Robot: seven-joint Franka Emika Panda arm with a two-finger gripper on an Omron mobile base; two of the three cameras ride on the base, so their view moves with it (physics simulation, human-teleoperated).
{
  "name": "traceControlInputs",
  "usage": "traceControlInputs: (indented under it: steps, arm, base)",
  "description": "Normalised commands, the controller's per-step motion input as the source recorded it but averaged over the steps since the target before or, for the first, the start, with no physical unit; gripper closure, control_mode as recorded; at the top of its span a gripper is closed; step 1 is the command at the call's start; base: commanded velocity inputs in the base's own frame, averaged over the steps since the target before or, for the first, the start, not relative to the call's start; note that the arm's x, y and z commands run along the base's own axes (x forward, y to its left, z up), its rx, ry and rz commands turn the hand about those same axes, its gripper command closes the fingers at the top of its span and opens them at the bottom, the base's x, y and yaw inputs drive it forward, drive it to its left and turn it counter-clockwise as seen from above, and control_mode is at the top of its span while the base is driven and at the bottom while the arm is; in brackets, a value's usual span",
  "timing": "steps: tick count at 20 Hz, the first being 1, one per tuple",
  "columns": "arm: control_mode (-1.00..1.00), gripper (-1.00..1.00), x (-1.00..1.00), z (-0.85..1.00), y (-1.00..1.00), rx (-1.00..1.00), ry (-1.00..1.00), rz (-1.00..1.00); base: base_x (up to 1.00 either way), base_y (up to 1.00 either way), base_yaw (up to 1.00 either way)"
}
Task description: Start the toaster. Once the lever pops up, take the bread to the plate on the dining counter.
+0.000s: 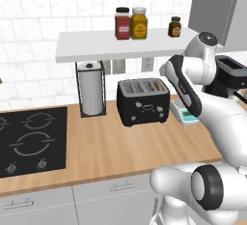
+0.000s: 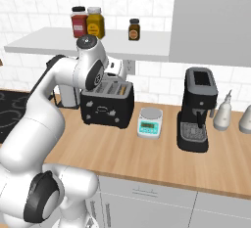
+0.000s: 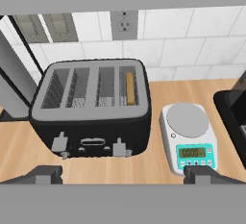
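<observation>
Wooden worktop [image 3: 158, 98]: toaster [image 3: 91, 107] (bread [image 3: 129, 88] inside)

The toaster [image 3: 91, 107] is black with a grey top and small grey knobs. The bread [image 3: 129, 88] in it is golden brown. The kitchen scale [image 3: 188, 137] is white with a blue-green screen. The counter [image 1: 120, 147] is light wood with stripes. The wall tiles [image 3: 192, 45] are white. The cooktop [image 1: 31, 139] is black with white rings.
</observation>
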Motion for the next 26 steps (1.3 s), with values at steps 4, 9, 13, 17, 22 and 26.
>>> traceControlInputs:
  steps: [4,9,13,17,22,26]
  arm:
    - [-1.0,-1.0,0.0,0.0,0.0,0.0,0.0,0.0]
    - [-1.0,-1.0,0.0,0.0,0.0,0.0,0.0,0.0]
    - [-1.0,-1.0,0.0,0.0,0.0,0.0,0.0,0.0]
    - [-1.0,-1.0,0.0,0.0,0.0,0.0,0.0,0.0]
    - [-1.0,-1.0,0.0,0.0,0.0,0.0,0.0,0.0]
    - [-1.0,-1.0,0.0,0.0,0.0,0.0,0.0,0.0]
  base:
    - [0.0,0.0,0.0]
    - [0.0,0.0,0.0]
    - [0.0,0.0,0.0]
    - [0.0,0.0,0.0]
    - [0.0,0.0,0.0]
    - [0.0,0.0,0.0]
